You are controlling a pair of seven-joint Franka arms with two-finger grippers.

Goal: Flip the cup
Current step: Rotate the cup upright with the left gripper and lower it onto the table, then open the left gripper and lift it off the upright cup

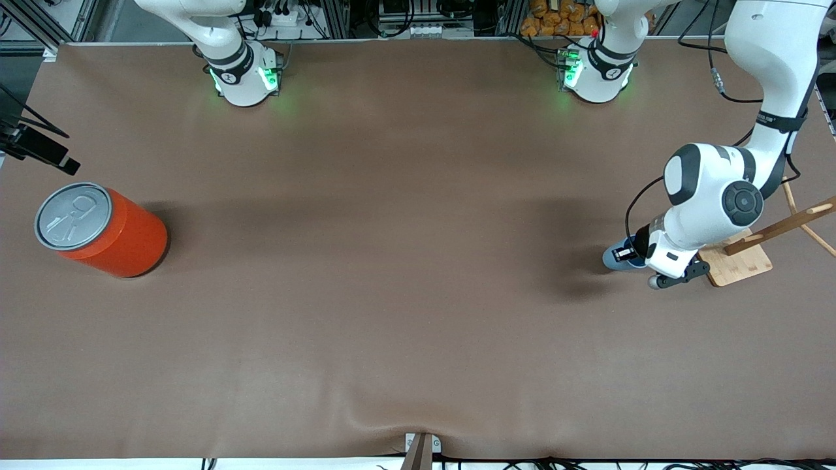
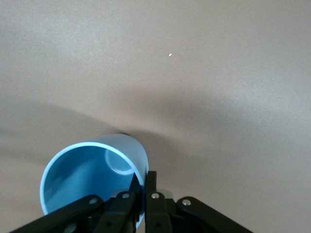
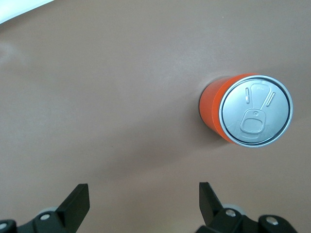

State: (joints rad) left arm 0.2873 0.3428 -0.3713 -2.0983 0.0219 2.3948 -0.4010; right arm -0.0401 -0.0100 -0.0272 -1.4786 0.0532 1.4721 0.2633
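Note:
The small light blue cup [image 1: 615,257] is at the left arm's end of the table, standing upright with its mouth up. In the left wrist view the cup [image 2: 87,174] shows its darker blue inside. My left gripper [image 1: 632,253] is low over the table, shut on the cup's rim, one finger inside the wall and one outside [image 2: 145,190]. My right gripper [image 3: 143,199] is open and empty, up in the air over bare table beside the orange can [image 3: 252,110].
The large orange can [image 1: 104,228] with a silver pull-tab top stands at the right arm's end of the table. A wooden stand [image 1: 741,261] with slanted rods sits right beside the left gripper. The brown mat [image 1: 392,294] covers the table.

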